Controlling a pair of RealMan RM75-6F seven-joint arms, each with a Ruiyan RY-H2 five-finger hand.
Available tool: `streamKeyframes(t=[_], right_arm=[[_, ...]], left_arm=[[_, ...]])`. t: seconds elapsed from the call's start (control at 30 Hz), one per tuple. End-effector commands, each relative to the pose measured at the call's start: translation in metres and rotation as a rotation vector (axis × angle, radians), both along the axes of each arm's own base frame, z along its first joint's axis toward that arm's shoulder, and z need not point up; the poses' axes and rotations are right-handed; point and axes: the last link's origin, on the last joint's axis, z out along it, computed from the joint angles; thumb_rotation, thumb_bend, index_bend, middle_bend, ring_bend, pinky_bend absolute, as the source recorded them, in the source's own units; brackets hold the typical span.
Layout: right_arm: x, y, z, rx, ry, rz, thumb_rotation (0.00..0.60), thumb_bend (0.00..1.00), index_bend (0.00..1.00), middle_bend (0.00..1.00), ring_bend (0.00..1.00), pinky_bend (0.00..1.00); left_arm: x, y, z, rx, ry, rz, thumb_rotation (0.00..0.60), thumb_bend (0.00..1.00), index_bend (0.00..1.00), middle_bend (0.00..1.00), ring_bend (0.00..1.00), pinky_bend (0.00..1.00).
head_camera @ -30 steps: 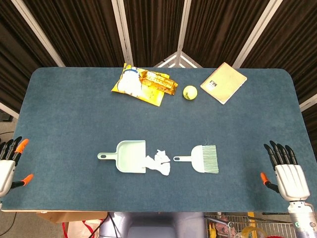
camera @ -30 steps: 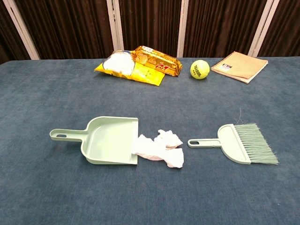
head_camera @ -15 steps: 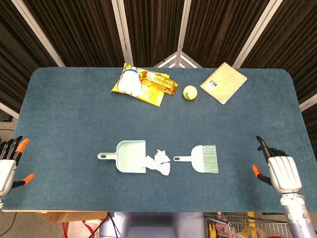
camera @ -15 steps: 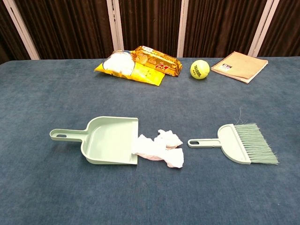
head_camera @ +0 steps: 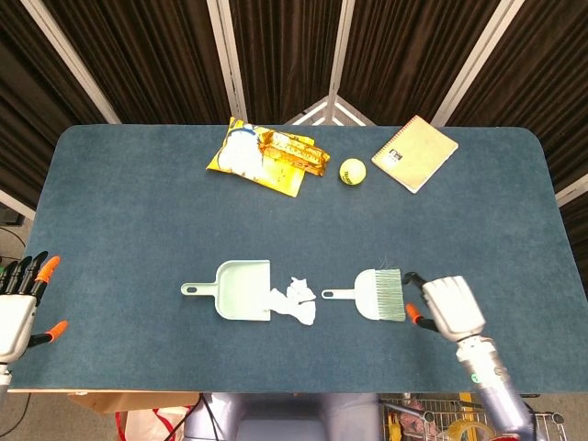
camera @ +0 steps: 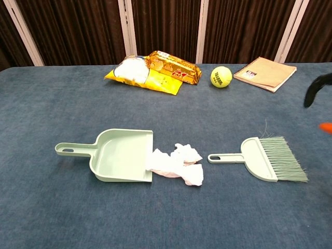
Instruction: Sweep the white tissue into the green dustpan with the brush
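The green dustpan lies mid-table, mouth facing right. A crumpled white tissue lies at its mouth, one edge over the lip. The green brush lies to the right, handle toward the tissue. My right hand hovers just right of the bristles, holding nothing; its fingers point toward the brush, and whether they are spread or curled is unclear. Only its fingertips show at the chest view's right edge. My left hand hangs at the table's left front edge, fingers spread, empty.
At the back of the blue table lie a yellow snack bag, a tennis ball and a spiral notebook.
My right hand has travelled left from the table's right edge to just beside the brush bristles, entering the chest view. The left hand, dustpan, tissue and brush have not moved.
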Motion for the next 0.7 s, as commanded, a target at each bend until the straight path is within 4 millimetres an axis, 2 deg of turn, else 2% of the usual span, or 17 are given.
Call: streamKeyframes(t=[0.03, 0.13, 0.33, 0.7], right_arm=[[0.034, -0.002, -0.038, 0.089, 0.004, 0.027, 0.6, 0.36, 0.46, 0.97, 0.96, 0.88], [0.046, -0.001, -0.059, 0.115, 0.015, 0.034, 0.6, 0.36, 0.46, 0.97, 0.96, 0.88], [0.057, -0.004, -0.091, 0.128, 0.034, 0.021, 0.6, 0.36, 0.46, 0.97, 0.96, 0.88], [0.066, -0.006, -0.122, 0.123, 0.036, -0.006, 0.6, 0.36, 0.46, 0.97, 0.96, 0.88]], left_arm=[[0.0, 0.0, 0.0, 0.0, 0.001, 0.0, 0.6, 0.0, 0.0, 0.0, 0.0, 0.0], [-0.001, 0.0, 0.0, -0.001, 0.0, 0.0, 0.6, 0.0, 0.0, 0.0, 0.0, 0.0], [-0.002, 0.0, 0.001, 0.0, -0.004, 0.004, 0.6, 0.0, 0.0, 0.0, 0.0, 0.0], [-0.003, 0.0, 0.001, 0.0, -0.002, 0.006, 0.6, 0.0, 0.0, 0.0, 0.0, 0.0]])
